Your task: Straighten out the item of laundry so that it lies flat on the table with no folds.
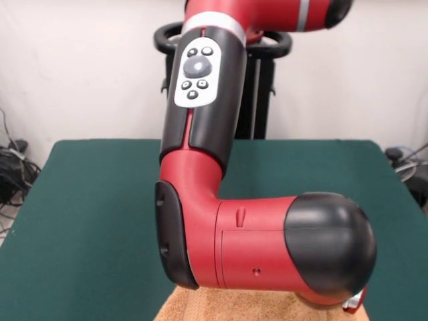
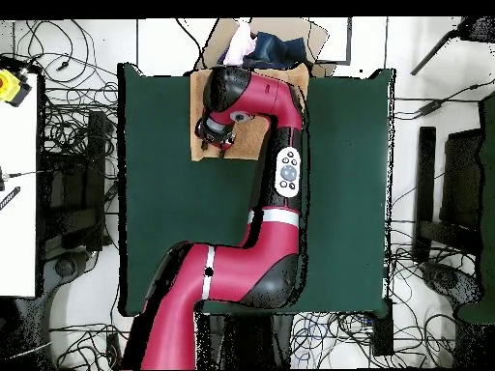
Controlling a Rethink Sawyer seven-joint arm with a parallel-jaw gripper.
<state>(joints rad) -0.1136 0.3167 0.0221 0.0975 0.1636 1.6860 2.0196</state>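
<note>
The light orange-tan terry-cloth towel (image 2: pixel 253 135) lies at the far edge of the dark green felt surface (image 2: pixel 155 193). The claw (image 2: pixel 215 133) hovers over the towel; it stands wide.

I'm looking into what is plainly a robotics lab: a red and black arm (image 1: pixel 221 221) is reaching out from a black pedestal (image 1: pixel 257 87) over a green felt counter (image 1: pixel 87 221) set against a bare white wall (image 1: pixel 80 67). From overhead I'm seeing loose cables (image 2: pixel 68 58) sprawling across the floor on every side, and a white bench (image 2: pixel 17 193) is standing beside the rig.
</note>
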